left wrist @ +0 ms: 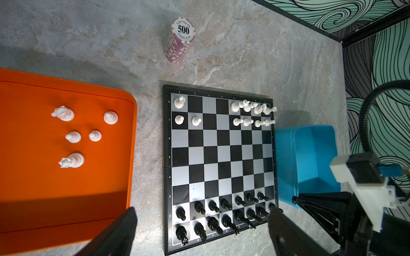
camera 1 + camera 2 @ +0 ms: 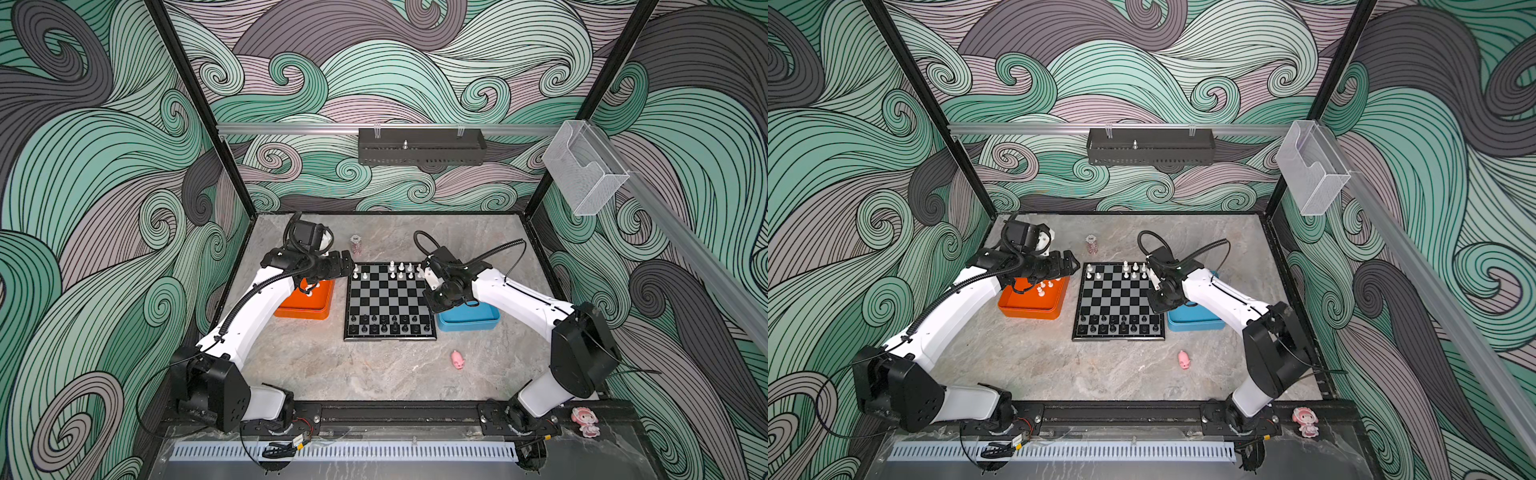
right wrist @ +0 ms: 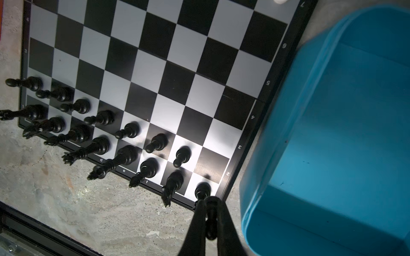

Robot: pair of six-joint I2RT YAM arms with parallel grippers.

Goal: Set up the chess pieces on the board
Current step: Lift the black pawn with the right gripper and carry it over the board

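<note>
The board (image 2: 388,297) (image 2: 1115,297) lies mid-table. Black chess pieces (image 2: 388,324) (image 1: 221,212) (image 3: 99,124) fill its two near rows, apart from one bare square in the right corner area. White chess pieces (image 2: 401,268) stand on the far rows, and several more (image 1: 73,137) lie in the orange tray (image 1: 33,188). My right gripper (image 3: 208,201) (image 2: 432,309) hangs over the board's near right corner, shut on a black pawn (image 3: 211,218). My left gripper (image 1: 202,208) (image 2: 349,266) is open and empty, above the board's far left corner.
The orange tray (image 2: 305,311) sits left of the board and a blue tray (image 2: 469,322) (image 3: 343,133) right of it. A stack of pink poker chips (image 1: 179,40) stands behind the board. A pink pig figurine (image 2: 458,360) lies in front right.
</note>
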